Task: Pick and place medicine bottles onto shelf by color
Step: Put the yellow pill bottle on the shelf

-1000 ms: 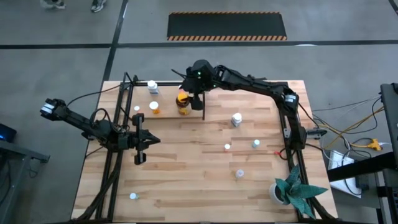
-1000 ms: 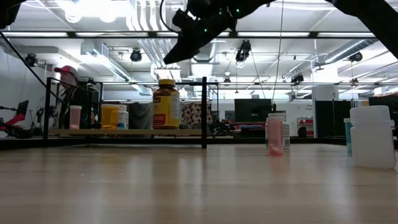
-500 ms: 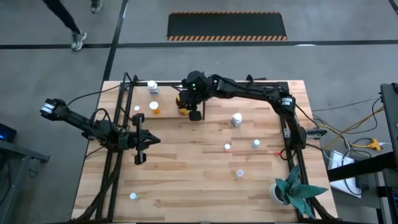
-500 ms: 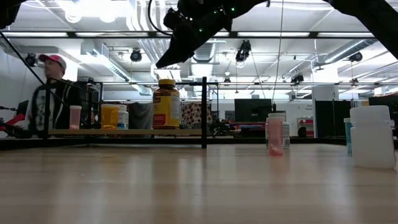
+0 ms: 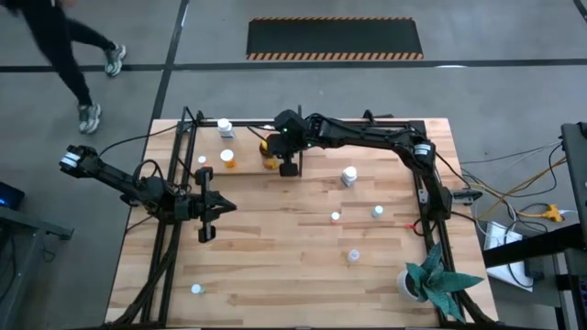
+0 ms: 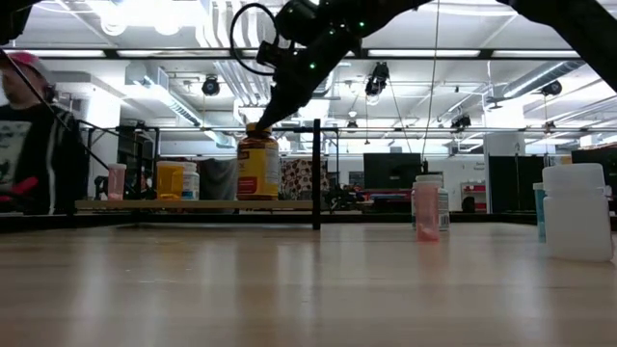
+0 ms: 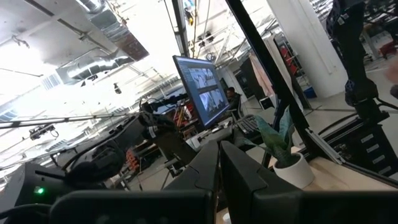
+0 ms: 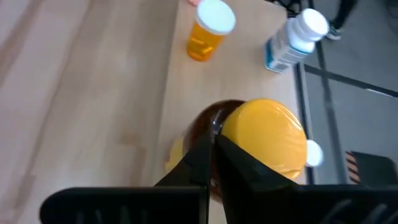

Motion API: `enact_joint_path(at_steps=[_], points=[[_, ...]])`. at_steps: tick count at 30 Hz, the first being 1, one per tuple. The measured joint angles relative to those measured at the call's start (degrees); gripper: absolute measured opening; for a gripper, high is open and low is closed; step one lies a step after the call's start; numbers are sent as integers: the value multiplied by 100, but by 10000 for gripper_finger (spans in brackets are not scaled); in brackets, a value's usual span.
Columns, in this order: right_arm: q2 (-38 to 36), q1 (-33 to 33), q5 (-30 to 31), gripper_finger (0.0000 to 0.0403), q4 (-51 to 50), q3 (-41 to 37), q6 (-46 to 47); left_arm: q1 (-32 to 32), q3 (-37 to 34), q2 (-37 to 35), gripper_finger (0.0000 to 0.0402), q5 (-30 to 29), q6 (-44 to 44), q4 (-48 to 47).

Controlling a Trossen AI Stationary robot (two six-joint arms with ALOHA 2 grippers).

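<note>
Bright overhead glare; blurred foreground

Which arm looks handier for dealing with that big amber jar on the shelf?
The right: its gripper hangs just above the amber jar on the shelf, fingers together. The left gripper waits farther away.

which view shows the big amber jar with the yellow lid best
The right wrist view: the amber jar sits mid-frame, its yellow lid close under the right hand. The low view shows its label side on the shelf; the high view mostly hides it; the left wrist misses it.
</note>
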Motion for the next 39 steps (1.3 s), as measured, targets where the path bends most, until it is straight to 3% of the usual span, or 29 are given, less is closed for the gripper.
enact_joint_path(at_steps=[10,19,29,39], points=[[-103,-1,810,12,-216,8,-229,2,0,-11,0,2,-1,-94],[-124,13,793,12,-200,261,-233,0,0,-13,0,0,0,-94],[-41,-190,754,12,841,306,36,2,0,-13,0,0,0,-94],[121,-251,745,12,593,211,384,2,0,-11,0,0,0,-96]])
